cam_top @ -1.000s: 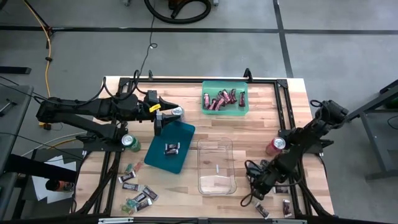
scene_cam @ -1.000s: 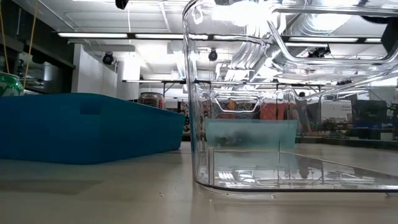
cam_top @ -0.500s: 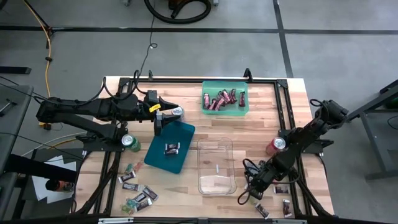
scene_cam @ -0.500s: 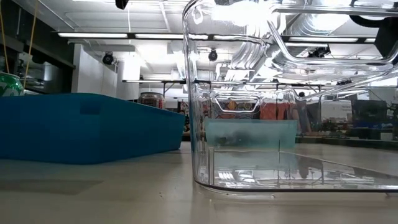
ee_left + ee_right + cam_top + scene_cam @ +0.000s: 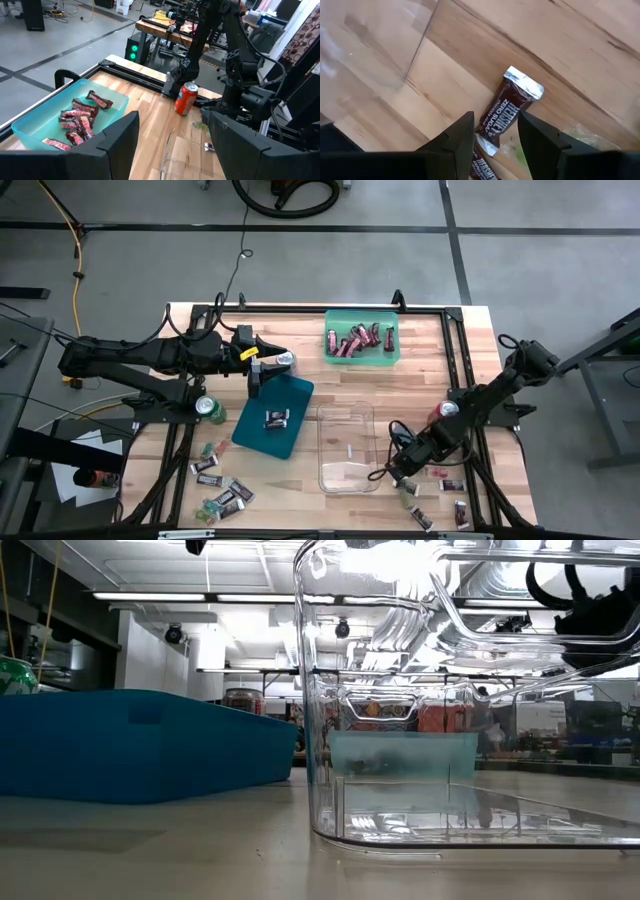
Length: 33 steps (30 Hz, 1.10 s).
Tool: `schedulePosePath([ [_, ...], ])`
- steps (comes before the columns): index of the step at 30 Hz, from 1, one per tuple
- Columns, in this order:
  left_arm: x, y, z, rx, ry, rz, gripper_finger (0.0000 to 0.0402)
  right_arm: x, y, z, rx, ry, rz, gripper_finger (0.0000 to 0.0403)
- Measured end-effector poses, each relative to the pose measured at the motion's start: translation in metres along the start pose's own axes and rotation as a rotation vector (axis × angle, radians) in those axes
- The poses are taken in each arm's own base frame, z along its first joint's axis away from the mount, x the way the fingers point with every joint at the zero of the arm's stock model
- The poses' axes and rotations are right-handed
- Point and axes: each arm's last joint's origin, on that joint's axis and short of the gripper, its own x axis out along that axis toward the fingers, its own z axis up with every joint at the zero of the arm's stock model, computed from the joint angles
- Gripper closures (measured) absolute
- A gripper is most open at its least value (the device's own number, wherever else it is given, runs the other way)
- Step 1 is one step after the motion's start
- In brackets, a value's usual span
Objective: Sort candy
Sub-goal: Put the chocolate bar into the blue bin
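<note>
A: Near the clear bin's (image 5: 347,447) front corner, right claw (image 5: 495,132) sits low over the tabletop (image 5: 420,380), fingers part-open either side of a dark mini bar (image 5: 509,114). Not clamped as far as I can tell; bar looks flat on the wood.

B: Straddling it to pick, probably. Left?

A: Left claw (image 5: 255,375) parked part-open, empty, at the blue tray's (image 5: 290,435) far edge. Red bars (image 5: 358,340) in the green tray (image 5: 392,352); loose candy (image 5: 220,490) front-left.
</note>
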Motion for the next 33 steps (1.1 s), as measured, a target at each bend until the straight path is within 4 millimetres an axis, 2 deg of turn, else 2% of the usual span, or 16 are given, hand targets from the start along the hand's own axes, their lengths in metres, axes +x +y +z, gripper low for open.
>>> schedulePosePath([
  [4, 0.0, 0.0, 0.0, 0.009, 0.0, 0.0, 0.0175, 0.005, 0.0, 0.0, 0.049, 0.003, -0.013, 0.0256],
  [14, 0.0, 0.0, 0.0, 0.01, 0.002, 0.001, 0.0175, 0.031, -0.001, -0.001, 0.112, 0.01, -0.103, 0.026],
  [16, 0.0, 0.0, 0.0, 0.011, 0.003, 0.001, 0.0175, 0.031, -0.002, -0.002, 0.103, 0.009, -0.113, 0.0276],
  [18, 0.0, 0.0, 0.0, 0.019, 0.002, 0.001, 0.0175, 0.027, -0.002, -0.003, 0.087, 0.008, -0.109, 0.0313],
  [20, -0.002, 0.0, 0.001, 0.033, -0.004, -0.002, 0.0175, 0.021, -0.003, -0.003, 0.068, 0.001, -0.099, 0.0368],
  [21, -0.005, 0.0, 0.003, 0.045, -0.009, -0.007, 0.0175, 0.017, -0.004, -0.003, 0.059, -0.006, -0.094, 0.0383],
  [24, -0.017, -0.001, 0.017, 0.072, -0.076, -0.025, 0.0175, -0.003, -0.009, -0.002, 0.048, -0.022, -0.079, 0.0387],
  [28, -0.032, -0.001, 0.031, 0.076, -0.139, -0.034, 0.0175, -0.039, -0.017, 0.002, 0.042, -0.118, -0.008, 0.0398],
  [33, -0.046, 0.001, 0.036, 0.022, -0.17, -0.046, 0.0175, -0.083, -0.022, 0.017, 0.031, -0.41, 0.183, 0.04],
])
